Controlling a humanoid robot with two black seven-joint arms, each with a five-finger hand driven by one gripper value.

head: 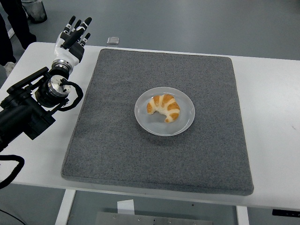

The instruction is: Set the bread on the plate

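A golden croissant (164,107) lies on the small grey plate (182,124) in the middle of the dark grey mat (159,122). My left hand (73,35) is far to the upper left of the plate, over the white table beside the mat's left edge. Its fingers are straight and spread, and it holds nothing. The black left arm (28,110) runs down to the picture's left edge. The right arm does not show.
The white table (272,108) extends on both sides of the mat. A small grey object (112,40) lies on the floor beyond the table's far edge. A person's legs (16,21) and a bin (33,9) stand at the top left.
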